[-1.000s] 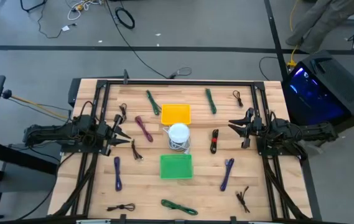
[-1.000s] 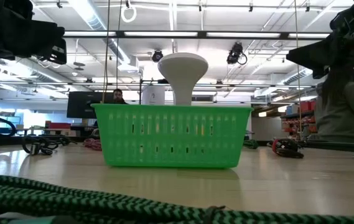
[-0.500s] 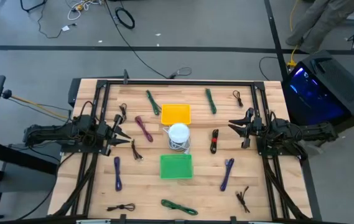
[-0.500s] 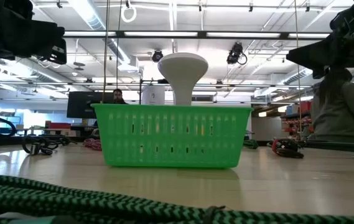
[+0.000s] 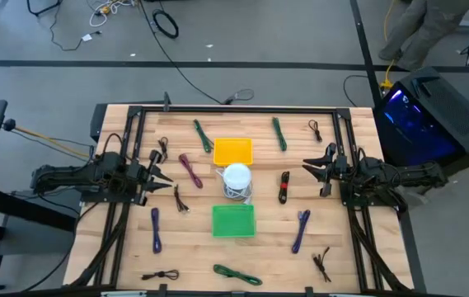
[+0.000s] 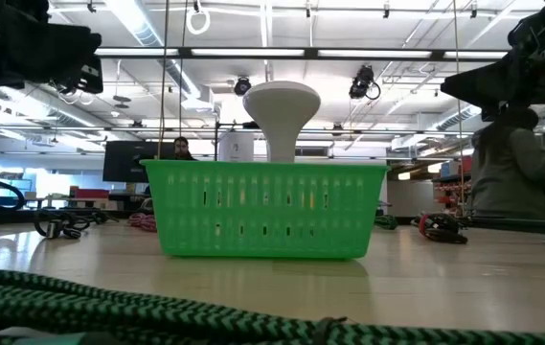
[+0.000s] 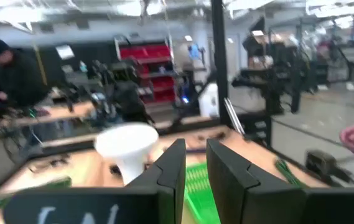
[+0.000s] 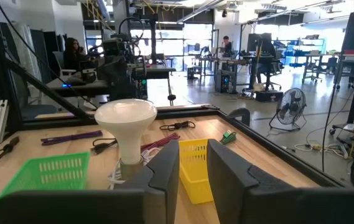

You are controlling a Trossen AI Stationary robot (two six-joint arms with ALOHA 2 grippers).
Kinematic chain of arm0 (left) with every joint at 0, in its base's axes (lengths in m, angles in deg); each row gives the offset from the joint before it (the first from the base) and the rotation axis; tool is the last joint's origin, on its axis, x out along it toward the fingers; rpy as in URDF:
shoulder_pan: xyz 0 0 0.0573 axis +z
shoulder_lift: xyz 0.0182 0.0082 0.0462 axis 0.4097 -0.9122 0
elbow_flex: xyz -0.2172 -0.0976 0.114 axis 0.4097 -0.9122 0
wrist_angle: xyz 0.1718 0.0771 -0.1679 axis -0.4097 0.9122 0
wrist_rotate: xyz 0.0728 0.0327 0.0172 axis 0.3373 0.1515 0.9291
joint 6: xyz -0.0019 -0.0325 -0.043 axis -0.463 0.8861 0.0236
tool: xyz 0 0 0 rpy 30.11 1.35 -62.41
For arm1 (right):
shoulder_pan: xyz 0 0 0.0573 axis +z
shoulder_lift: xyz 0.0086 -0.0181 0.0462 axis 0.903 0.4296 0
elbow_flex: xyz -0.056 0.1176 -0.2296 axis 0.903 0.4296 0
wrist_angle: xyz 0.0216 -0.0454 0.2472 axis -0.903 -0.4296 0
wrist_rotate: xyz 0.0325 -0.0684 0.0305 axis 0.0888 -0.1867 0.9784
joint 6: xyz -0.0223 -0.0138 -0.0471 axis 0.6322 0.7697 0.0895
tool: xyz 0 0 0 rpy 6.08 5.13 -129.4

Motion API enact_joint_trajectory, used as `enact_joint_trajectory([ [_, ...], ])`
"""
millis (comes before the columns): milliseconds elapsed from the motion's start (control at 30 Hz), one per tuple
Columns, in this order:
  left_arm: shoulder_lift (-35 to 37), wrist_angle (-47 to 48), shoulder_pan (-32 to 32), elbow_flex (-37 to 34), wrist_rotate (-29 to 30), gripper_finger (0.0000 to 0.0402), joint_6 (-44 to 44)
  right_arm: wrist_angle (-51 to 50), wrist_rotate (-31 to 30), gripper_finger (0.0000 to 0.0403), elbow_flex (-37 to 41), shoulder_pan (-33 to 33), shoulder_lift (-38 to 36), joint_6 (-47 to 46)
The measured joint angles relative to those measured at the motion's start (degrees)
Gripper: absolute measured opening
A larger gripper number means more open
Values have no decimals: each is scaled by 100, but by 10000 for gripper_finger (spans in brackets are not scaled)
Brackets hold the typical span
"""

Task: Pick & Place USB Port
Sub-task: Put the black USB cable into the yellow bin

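No text, label, brand, number or sign is showing legibly in any view; the pale marks low in the left wrist view are reading as blurred smears.

Left gripper (image 5: 161, 176) at left table edge, arm level, fingers slightly parted. Right gripper (image 5: 310, 165) at right edge, arm level, fingers slightly parted, empty.

Bulb (image 5: 236, 176): table centre
Baskets (image 5: 232, 151): twelve and six o'clock of bulb
USB port (image 5: 284, 187): three o'clock of bulb
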Motion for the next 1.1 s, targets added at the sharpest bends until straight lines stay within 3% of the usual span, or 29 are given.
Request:
enact_joint_trajectory([
  [400, -2, -134, 2, 2, 160, 69, 1794, 2, 0, 84, 0, 0, 0, 0],
  [667, 0, -156, 1, 0, 274, 69, 1779, 151, -295, 84, 0, -4, 0, 310],
  [867, -2, -128, 0, 2, 333, 69, 2384, 183, -295, 84, 0, -4, 0, -642],
  [1100, -2, 48, 0, 2, 632, 69, 2037, 1144, -304, 84, 2, -4, 0, -1186],
])
